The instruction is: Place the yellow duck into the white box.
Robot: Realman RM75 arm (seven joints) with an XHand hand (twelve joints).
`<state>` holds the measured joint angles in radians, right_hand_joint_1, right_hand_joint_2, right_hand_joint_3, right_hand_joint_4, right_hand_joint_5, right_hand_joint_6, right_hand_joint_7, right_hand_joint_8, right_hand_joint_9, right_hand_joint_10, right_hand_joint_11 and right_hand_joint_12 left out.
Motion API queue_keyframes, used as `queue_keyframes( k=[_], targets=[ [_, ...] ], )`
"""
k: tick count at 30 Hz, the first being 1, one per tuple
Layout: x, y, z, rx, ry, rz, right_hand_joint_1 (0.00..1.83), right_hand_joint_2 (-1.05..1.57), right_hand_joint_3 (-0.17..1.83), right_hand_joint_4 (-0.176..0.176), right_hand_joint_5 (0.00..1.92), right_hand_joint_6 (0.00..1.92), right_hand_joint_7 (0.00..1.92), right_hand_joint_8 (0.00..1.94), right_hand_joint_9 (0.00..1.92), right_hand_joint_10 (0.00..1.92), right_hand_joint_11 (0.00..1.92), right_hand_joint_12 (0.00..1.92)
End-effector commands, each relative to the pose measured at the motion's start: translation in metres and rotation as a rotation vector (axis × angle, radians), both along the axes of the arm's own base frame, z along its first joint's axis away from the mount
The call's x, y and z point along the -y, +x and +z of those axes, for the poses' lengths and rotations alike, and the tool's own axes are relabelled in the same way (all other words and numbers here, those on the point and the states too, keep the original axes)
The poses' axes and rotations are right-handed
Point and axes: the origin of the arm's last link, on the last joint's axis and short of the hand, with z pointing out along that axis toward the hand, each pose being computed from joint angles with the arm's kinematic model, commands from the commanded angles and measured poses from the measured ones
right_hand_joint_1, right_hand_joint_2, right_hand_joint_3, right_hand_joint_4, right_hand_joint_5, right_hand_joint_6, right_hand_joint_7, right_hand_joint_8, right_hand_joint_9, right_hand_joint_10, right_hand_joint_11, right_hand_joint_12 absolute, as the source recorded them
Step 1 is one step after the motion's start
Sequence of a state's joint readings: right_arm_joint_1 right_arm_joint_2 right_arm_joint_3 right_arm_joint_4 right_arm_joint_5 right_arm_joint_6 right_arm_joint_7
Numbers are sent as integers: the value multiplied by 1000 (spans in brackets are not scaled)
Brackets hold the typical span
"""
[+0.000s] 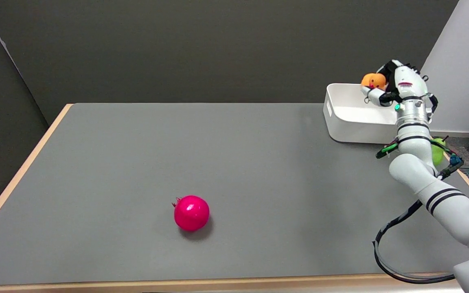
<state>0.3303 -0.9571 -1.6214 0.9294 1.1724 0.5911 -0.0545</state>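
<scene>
- Yellow duck [373, 80], orange-tinted in the head view, sits clamped in the robot hand [389, 87] above the white box [350, 122] at the counter's [136, 162] far right corner, likely poised so that letting go drops it inside.
- A pink pomegranate-like ball [191, 213] rests near the front edge; a green object [437, 150] hides behind the arm.
- A small handle slot is in the box's side.

Box [352, 122] at table's [96, 183] far right; pomegranate [191, 213] near-centre
</scene>
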Motion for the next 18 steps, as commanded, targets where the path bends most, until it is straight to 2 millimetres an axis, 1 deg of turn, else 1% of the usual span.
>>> queue_keyframes(
  k=[1,2,3,4,5,6,7,8,10,12,13,14,15,18],
  targets=[
    [-3,-35,20,108,-83,-80,1174,1146,330,-176,536,1480,792,1607,732,1684,145,1921],
    [-2,-35,19,143,-81,-63,1052,1020,503,-168,483,1312,721,1365,650,1517,132,1808],
    [-1,-35,18,164,-79,-55,843,811,816,-155,380,1036,582,1017,523,1269,137,1618],
    [1,-35,16,179,-70,-53,741,741,861,-124,288,772,404,734,331,1019,90,1387],
    [3,-35,15,190,-58,-56,653,696,854,-87,189,488,201,439,108,747,29,1127],
    [4,-35,14,194,-51,-59,603,658,866,-64,126,353,88,267,-1,554,-1,968],
    [6,-34,12,201,-40,-62,582,611,913,-51,80,367,48,185,-1,372,-1,871],
    [7,-34,11,204,-34,-66,571,603,898,-39,52,344,24,116,-1,229,-1,737],
    [8,-33,9,203,-27,-63,562,634,790,-20,16,253,-1,-1,-1,-1,-1,411],
    [9,-31,7,201,-17,-58,576,618,778,-14,2,228,-1,-1,-1,-1,-1,205],
    [11,-28,4,195,-7,-51,557,587,817,-10,25,164,-1,-1,-1,-1,-1,163],
    [12,-26,2,191,0,-44,542,565,844,-7,41,117,-1,-1,-1,-1,-1,131],
    [13,-22,-2,187,11,-30,541,565,843,-6,41,115,-1,-1,-1,-1,-1,122],
    [17,-1,-21,176,77,51,531,567,841,-1,41,107,-1,-1,-1,-1,-1,95]
  ],
)
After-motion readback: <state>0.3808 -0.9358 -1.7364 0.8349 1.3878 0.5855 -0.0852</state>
